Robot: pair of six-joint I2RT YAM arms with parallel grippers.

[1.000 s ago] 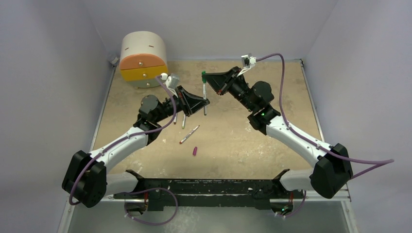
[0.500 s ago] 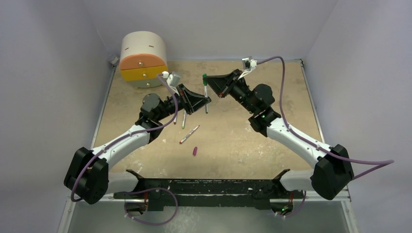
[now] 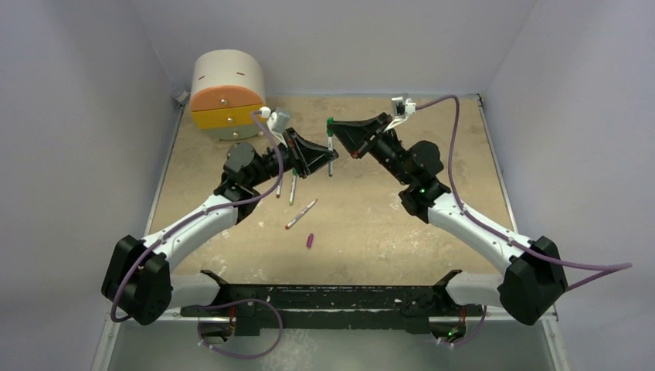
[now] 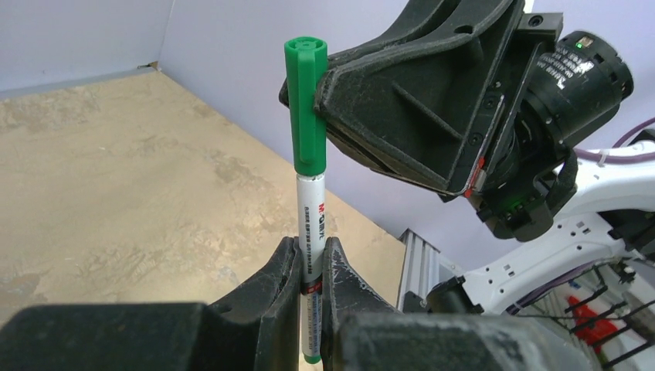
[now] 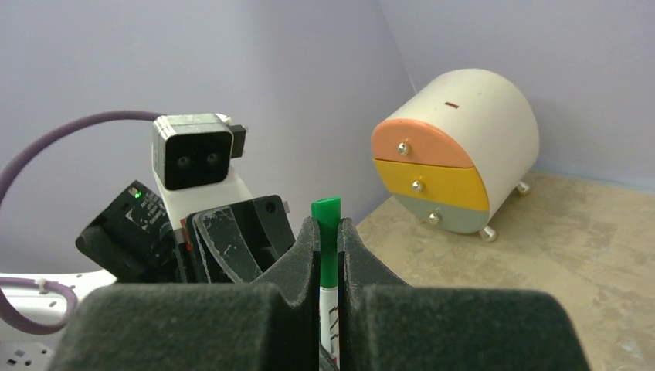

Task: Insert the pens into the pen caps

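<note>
A white pen (image 4: 310, 209) stands upright with a green cap (image 4: 304, 108) seated on its top end. My left gripper (image 4: 310, 249) is shut on the pen's lower barrel. My right gripper (image 5: 327, 236) is shut on the green cap (image 5: 326, 224), with the white barrel (image 5: 328, 313) showing below it. In the top view the two grippers meet above the mat's far middle, the left gripper (image 3: 330, 159) below the right gripper (image 3: 334, 130). A loose magenta cap (image 3: 310, 240) lies on the mat nearer the bases. Three other pens lie nearby, one with a red end (image 3: 301, 214).
A round white drawer unit (image 3: 228, 94) with orange, yellow and grey fronts stands at the back left. Two loose pens (image 3: 293, 188) lie just under my left arm. Lilac walls close in the mat on three sides.
Both grippers have shifted slightly to the right and closer together, carrying the capped pen. The right arm has bent a little more. The loose pens and the magenta cap have not moved.
</note>
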